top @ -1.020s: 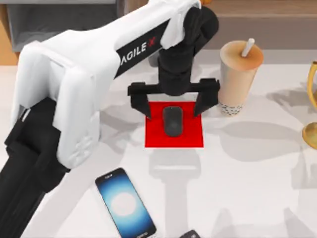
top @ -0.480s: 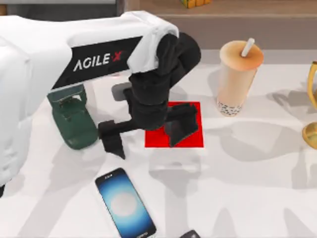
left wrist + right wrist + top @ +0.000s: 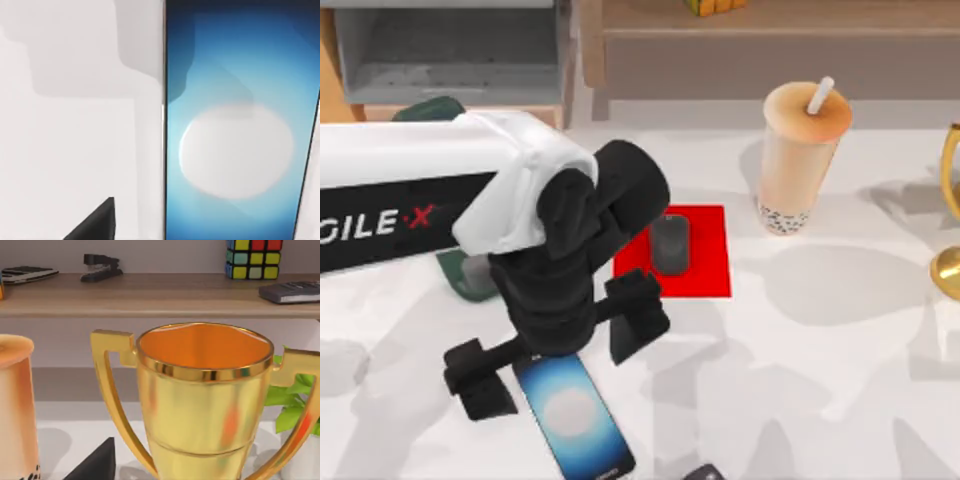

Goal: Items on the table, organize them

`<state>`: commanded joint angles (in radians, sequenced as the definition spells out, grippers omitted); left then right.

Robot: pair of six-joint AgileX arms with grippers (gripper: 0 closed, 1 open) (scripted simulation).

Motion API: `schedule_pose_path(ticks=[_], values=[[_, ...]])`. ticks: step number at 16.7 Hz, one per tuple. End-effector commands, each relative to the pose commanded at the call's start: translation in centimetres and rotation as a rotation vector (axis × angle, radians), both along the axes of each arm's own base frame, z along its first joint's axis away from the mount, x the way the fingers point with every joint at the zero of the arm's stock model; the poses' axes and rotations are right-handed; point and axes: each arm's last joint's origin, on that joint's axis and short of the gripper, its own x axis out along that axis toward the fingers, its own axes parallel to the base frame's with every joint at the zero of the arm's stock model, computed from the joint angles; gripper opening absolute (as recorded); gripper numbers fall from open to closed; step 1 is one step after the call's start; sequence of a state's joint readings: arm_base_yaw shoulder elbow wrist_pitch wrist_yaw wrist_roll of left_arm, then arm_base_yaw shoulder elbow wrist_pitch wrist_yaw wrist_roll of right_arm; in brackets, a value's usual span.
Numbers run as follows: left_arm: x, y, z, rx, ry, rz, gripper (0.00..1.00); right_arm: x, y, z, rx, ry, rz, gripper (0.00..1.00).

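Dark grey oval mouse (image 3: pixel 670 244): seen lying flat, long axis running up-down the frame, just right of centre in the top view. Black smartphone (image 3: pixel 575 418): laid flat at lower centre-left, screen up and glowing blue-white, upper end hidden. Bubble-tea cup (image 3: pixel 798 160): found upright at upper right, white straw tilted, dark pearls at its base. White tabletop (image 3: pixel 840 380): noted beneath all three.

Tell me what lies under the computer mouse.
The computer mouse rests on the red square pad, which lies on the table. The pad's left edge is covered by the left arm.
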<state>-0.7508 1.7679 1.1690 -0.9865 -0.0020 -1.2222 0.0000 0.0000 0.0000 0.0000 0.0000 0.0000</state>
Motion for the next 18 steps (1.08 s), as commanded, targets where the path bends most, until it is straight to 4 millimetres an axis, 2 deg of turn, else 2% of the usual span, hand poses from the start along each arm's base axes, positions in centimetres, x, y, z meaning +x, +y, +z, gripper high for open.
schedule_pose_path(ticks=[2,8,15,18], values=[[-0.6,0.2,0.1,-0.010,-0.008,0.005,1.00,0.0,0.0,0.0,0.000,0.000,0.000,1.00],[-0.4,0.3,-0.3,-0.009,-0.007,0.007,1.00,0.0,0.0,0.0,0.000,0.000,0.000,1.00],[-0.5,0.1,-5.5,-0.010,-0.009,0.004,1.00,0.0,0.0,0.0,0.000,0.000,0.000,1.00],[-0.6,0.2,-6.9,-0.010,-0.008,0.005,1.00,0.0,0.0,0.0,0.000,0.000,0.000,1.00]])
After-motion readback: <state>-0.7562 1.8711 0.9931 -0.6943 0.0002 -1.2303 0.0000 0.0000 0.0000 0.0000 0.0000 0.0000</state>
